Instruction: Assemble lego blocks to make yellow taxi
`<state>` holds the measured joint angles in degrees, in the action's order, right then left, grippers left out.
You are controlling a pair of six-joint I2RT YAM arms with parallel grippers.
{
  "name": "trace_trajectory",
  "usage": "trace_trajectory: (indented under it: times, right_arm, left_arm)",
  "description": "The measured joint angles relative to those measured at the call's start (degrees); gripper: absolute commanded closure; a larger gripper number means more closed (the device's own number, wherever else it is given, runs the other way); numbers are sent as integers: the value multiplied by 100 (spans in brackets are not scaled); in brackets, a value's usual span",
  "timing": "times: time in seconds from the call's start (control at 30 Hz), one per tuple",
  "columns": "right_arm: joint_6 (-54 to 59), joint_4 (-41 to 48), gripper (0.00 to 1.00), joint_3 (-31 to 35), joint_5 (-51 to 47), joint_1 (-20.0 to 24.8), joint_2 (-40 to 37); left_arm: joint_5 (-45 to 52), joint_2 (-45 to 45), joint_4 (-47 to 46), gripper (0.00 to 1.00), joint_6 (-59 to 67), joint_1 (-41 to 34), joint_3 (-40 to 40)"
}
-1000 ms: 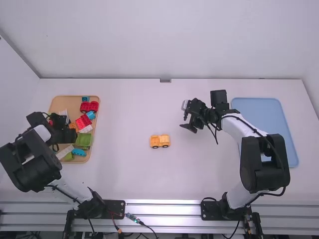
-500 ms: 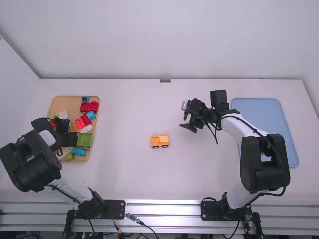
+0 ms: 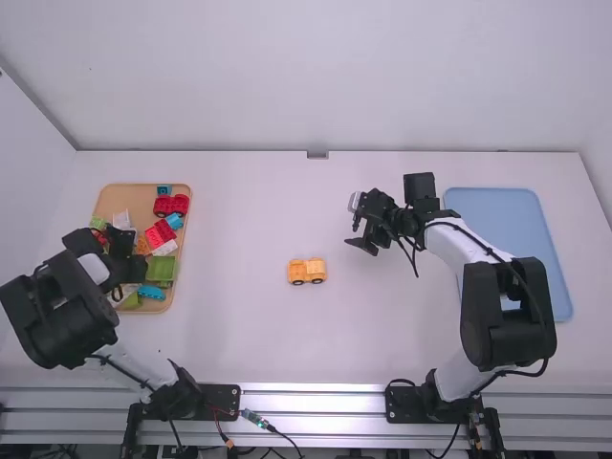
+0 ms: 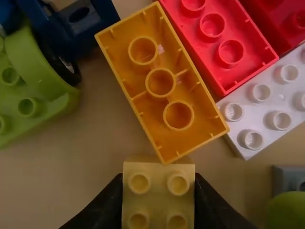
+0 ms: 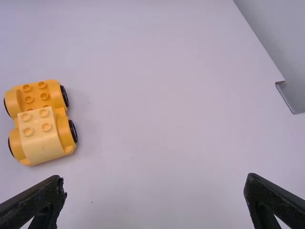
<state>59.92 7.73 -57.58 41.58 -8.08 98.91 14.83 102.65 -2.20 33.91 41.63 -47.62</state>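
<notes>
Over the tray of bricks hangs my left gripper (image 3: 127, 270). In the left wrist view my left gripper (image 4: 158, 202) has its fingers on both sides of a pale yellow block (image 4: 158, 193) with studs up, shut on it. An orange-yellow brick (image 4: 161, 82) lies hollow side up right beside that block. On the middle of the table stands the yellow car (image 3: 307, 272); in the right wrist view the car (image 5: 40, 121) has a pale yellow block (image 5: 42, 136) on one end. My right gripper (image 3: 359, 235) is open above the table, right of the car; in its wrist view the right gripper (image 5: 155, 195) holds nothing.
The orange-tan tray (image 3: 180, 273) at the left holds red bricks (image 3: 172, 205), a green brick (image 3: 161, 269), blue pieces (image 3: 151, 293) and white bricks (image 4: 267, 102). A light blue tray (image 3: 507, 206) lies at the right, partly under the right arm.
My left gripper has shifted slightly within the tray area, a little away from the camera and to the right at first, then hardly at all. The right arm and the car have stayed put.
</notes>
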Motion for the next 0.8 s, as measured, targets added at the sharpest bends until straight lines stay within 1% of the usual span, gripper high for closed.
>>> trace_trajectory:
  times: [0.03, 0.13, 0.2, 0.23, 0.33, 0.37, 0.4, 0.5, 0.57, 0.73, 0.8]
  right_arm:
    - [0, -4, 1, 0, -2, 0, 0]
    - [0, -2, 1, 0, 0, 0, 0]
    - [9, -2, 1, 0, -2, 0, 0]
    - [11, -2, 1, 0, 0, 0, 0]
    - [11, -4, 1, 0, 2, 0, 0]
    - [-7, -4, 1, 0, -2, 0, 0]
    - [-2, -4, 1, 0, 0, 0, 0]
    - [15, -7, 1, 0, 0, 0, 0]
    - [17, -7, 1, 0, 2, 0, 0]
    - [4, -9, 1, 0, 2, 0, 0]
    - [2, -7, 1, 0, 0, 0, 0]
  left_arm:
    - [-2, -2, 2, 73, 2, 0, 0]
    - [0, 0, 15, 75, -4, 0, 0]
    - [0, -2, 15, 78, 0, 0, 0]
    - [-11, -2, 13, 81, -55, 0, 0]
    - [-160, -2, -48, 84, -343, -2, -44]
    - [-223, -2, -98, 85, -431, 0, -79]
    - [-304, -2, -203, 90, -542, 0, -138]
    - [-372, 0, -509, 91, -723, 0, -326]
    - [-339, 0, -741, 97, -789, 0, -490]
    - [-101, -2, -1178, 98, -876, 0, -870]
    - [-2, -4, -1220, 98, -892, 0, -925]
